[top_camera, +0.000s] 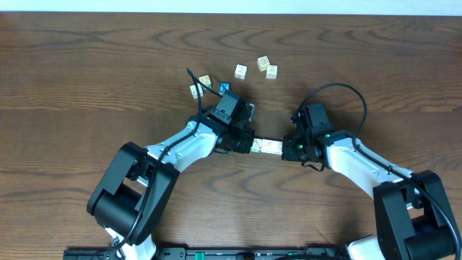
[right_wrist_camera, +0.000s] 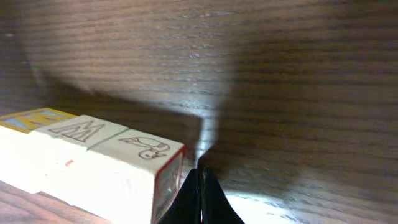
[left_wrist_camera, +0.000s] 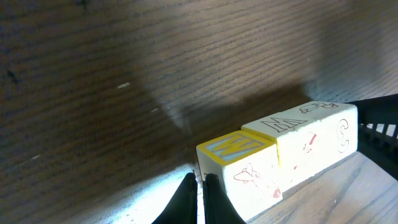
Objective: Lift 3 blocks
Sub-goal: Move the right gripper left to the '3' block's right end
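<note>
Three cream-white blocks (top_camera: pixel 267 147) form one tight row between my two grippers. In the left wrist view the nearest block (left_wrist_camera: pixel 239 165) has a yellow-edged top, then come the middle block (left_wrist_camera: pixel 292 143) and the far one (left_wrist_camera: pixel 333 124). My left gripper (left_wrist_camera: pixel 200 186) is shut, with its closed fingertips pressed against the row's left end (top_camera: pixel 250 144). My right gripper (right_wrist_camera: pixel 200 177) is shut too, its tips against the red-edged end block (right_wrist_camera: pixel 140 165). The row rests on the table, casting a shadow.
Several loose letter cubes lie behind the arms: a pair (top_camera: pixel 200 86) beside a blue cube (top_camera: pixel 224 88), and three more (top_camera: pixel 260 68) further right. Both arms reach in from the table's front edge (top_camera: pixel 231 249). A black cable (top_camera: pixel 339 90) loops above the right wrist.
</note>
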{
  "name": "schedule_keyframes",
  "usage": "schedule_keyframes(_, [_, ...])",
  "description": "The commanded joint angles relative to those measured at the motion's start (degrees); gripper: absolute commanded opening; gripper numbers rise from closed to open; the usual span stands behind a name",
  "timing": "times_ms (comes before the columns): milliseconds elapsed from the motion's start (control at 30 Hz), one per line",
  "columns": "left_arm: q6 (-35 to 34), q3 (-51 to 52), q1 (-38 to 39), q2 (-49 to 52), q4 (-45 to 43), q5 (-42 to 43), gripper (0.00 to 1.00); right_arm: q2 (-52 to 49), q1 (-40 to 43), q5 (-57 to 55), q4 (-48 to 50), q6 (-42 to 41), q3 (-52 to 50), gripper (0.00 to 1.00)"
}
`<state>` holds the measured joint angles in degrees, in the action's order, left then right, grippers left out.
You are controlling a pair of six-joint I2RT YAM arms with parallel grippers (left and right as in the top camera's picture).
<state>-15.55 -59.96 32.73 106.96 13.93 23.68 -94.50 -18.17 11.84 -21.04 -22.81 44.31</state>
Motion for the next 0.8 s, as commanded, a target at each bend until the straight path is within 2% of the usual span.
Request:
schedule_keyframes(0, [0.96,-1.55,-0.2,0.55,0.13,0.52,0.07,-0.55,-0.02,-1.14,-1.01,1.95,2.16,0.01])
schedule_keyframes(767, [0.96,-1.55,-0.2,0.55,0.09,1.88,0.07,-0.55,-0.37,4.02,-0.13,1.79,2.51,0.01])
